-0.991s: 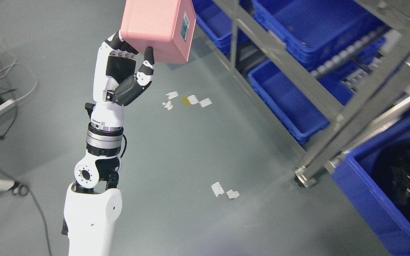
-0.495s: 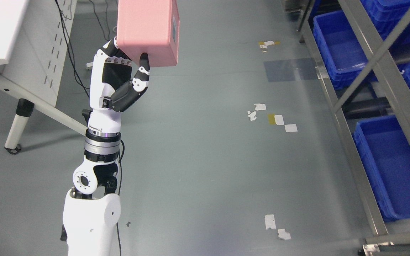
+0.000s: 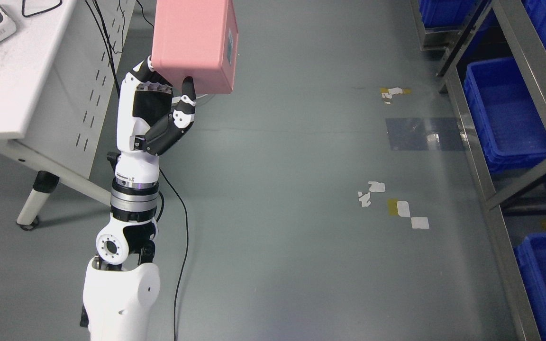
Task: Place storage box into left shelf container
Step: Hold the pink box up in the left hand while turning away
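Grey floor lies below. Left hand [image 3: 159, 113] grips the pink storage box [image 3: 192, 42] up high, well apart from the blue bins [image 3: 505, 109], probably the goal; carry it level.

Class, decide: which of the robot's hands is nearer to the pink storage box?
Left. The left hand grips the pink storage box from below; the right hand is out of view.

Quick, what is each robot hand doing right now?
Left robot hand: closed on the pink storage box, held up above the floor.
Right robot hand: not in the picture.
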You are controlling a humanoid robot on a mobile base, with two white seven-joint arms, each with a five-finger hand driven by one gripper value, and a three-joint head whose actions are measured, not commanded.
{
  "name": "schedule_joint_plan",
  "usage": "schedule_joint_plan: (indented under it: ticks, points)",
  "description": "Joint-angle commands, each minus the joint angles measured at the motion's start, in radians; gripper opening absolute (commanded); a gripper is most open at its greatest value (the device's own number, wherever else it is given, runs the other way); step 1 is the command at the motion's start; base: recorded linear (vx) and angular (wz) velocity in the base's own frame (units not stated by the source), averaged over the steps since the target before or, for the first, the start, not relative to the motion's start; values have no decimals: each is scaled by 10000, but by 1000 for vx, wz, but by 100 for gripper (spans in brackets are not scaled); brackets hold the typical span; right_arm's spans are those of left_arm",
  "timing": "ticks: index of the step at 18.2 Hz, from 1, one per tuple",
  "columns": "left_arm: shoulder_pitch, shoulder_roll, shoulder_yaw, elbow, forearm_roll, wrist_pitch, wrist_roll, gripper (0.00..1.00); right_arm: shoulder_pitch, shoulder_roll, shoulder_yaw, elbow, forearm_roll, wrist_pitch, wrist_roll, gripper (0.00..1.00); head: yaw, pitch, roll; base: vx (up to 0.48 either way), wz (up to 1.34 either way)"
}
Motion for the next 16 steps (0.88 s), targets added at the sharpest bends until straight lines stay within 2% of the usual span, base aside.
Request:
schedule_joint_plan:
  ticks: [1, 16]
  points:
    - [251, 175, 50, -18, 1, -35, -10, 4, -31, -175, 1, -174, -215, 10, -5, 100, 0, 0, 0, 421, 55]
    - [771, 175, -701, 58, -14, -66, -225, 4, -46, -175, 1, -174, -215, 10, -5, 100, 0, 2, 0, 452, 54]
